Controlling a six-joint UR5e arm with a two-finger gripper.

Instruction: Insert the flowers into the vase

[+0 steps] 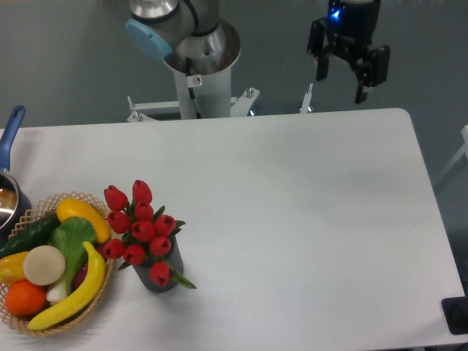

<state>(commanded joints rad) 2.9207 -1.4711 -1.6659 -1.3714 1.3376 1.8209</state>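
Note:
The flowers [139,227], a bunch of glossy red tulip buds with green leaves, stand upright in the vase [162,279], a small dark cylinder on the table's front left. Only the lower part of the vase shows beneath the buds. My gripper [340,88] hangs open and empty high above the table's back edge at the upper right, far from the flowers.
A wicker basket [33,213] of toy fruit and vegetables sits right beside the vase on its left. A blue-handled pot [9,146] pokes in at the left edge. The robot's base column [196,80] stands behind the table.

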